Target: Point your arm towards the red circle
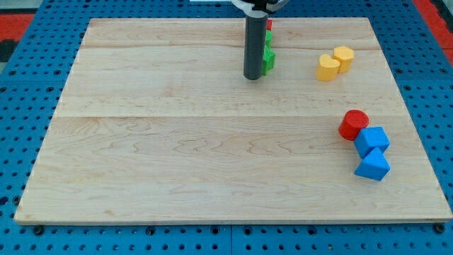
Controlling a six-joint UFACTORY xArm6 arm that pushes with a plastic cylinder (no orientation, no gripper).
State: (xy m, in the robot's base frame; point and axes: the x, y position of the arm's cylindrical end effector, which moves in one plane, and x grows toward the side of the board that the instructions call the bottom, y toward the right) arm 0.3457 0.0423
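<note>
1. Writing, brands, labels: none readable anywhere on the blocks, the wooden board (177, 163) or the blue pegboard (28, 57) under it.
2. Red circle (353, 125): short red cylinder, flat round top face a bit lighter than its side, plain and unmarked. Sitting near the board's right edge, roughly mid-height in the view.
3. Touching it, or near enough, at lower right: a blue cube-ish block (372, 140). Directly below that one and pressed against it, a second blue block (373, 166), looks more wedge or triangle-like, hard to say for sure.
4. Up toward the view's top right: two yellow blocks side by side and touching, the left one (328, 68) heart-ish, the right one (344, 58) a rounded or many-sided shape, can't be certain which.
5. My tip (253, 77): bottom end of the dark rod, planted on the board near the top centre. Well apart from the red circle, which lies far off to the view's right and lower.
6. Just right of the rod: a green block (268, 59) right beside the tip, partly hidden by the rod, shape unclear. Above it a sliver of another red block (269, 25), mostly hidden too.
7. Gripper state: no claw on this rig, just the plain rod, holding nothing.
</note>
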